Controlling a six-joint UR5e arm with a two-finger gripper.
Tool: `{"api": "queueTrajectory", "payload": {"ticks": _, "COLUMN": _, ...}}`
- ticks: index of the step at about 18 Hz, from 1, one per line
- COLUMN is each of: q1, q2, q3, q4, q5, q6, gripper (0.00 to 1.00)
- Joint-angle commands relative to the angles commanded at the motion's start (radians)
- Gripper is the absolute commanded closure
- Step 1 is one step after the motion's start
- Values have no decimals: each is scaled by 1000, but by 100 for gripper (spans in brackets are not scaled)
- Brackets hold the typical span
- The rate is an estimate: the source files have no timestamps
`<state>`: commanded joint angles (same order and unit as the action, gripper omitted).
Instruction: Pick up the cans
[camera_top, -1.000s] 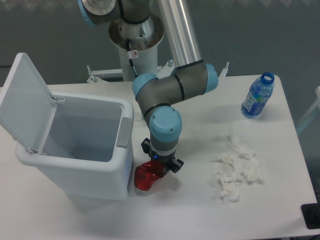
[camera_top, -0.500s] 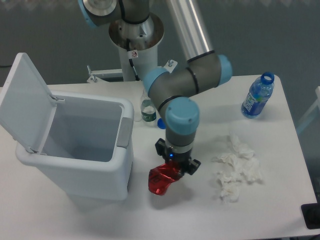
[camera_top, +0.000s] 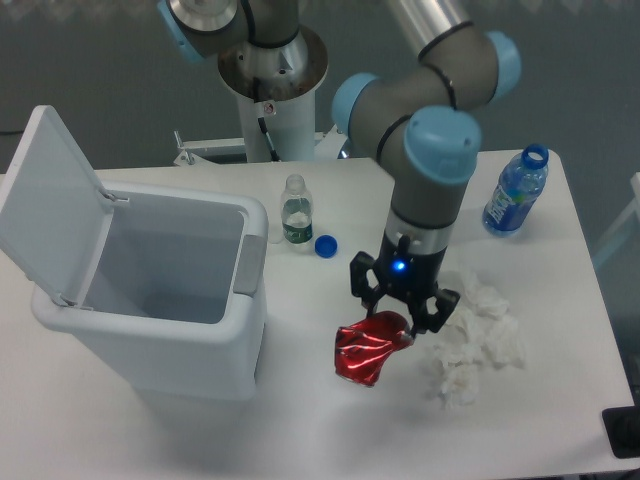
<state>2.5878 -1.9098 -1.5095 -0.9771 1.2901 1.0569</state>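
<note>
A: Since the earlier frames, the arm has travelled from beside the bin toward the right and up. The red can (camera_top: 371, 349) went with it, away from the bin wall. Now it hangs over the open table, near the white tissue wads (camera_top: 478, 342).

B: How is the gripper (camera_top: 398, 322) holding it?

A: The fingers are pinching the upper part of the dented can. The can hangs below them, tilted, and I judge it is off the table, as no shadow sits close under it.

B: What makes this step go well?

A: The body is crushed and shiny, so it can slip. I would keep the grip pressed constant and move smoothly, with no sudden turn of the wrist. If the can is meant for the bin, it should pass above the rim with room to spare, and not hit the raised lid (camera_top: 47, 200).

B: And the containers in this one view?

A: The white bin (camera_top: 240, 340) stands open at the left. As far as its inside shows, there is nothing in it; the bottom near the front wall is hidden. A small clear bottle (camera_top: 295, 211) stands upright near the bin, without cap; a blue cap (camera_top: 325, 245) lies just beside it. Its content I cannot tell. A blue-labelled bottle (camera_top: 515, 192) stands at the far right, cap on.
</note>
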Motion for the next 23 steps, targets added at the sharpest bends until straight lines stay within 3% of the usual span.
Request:
{"api": "queueTrajectory", "payload": {"ticks": 14, "q1": 38, "q2": 29, "q3": -23, "q4": 0, "q5": -95, "q6": -2, "gripper": 45}}
{"api": "queueTrajectory", "payload": {"ticks": 23, "q1": 38, "q2": 32, "q3": -24, "q4": 0, "q5": -100, "q6": -2, "gripper": 45}}
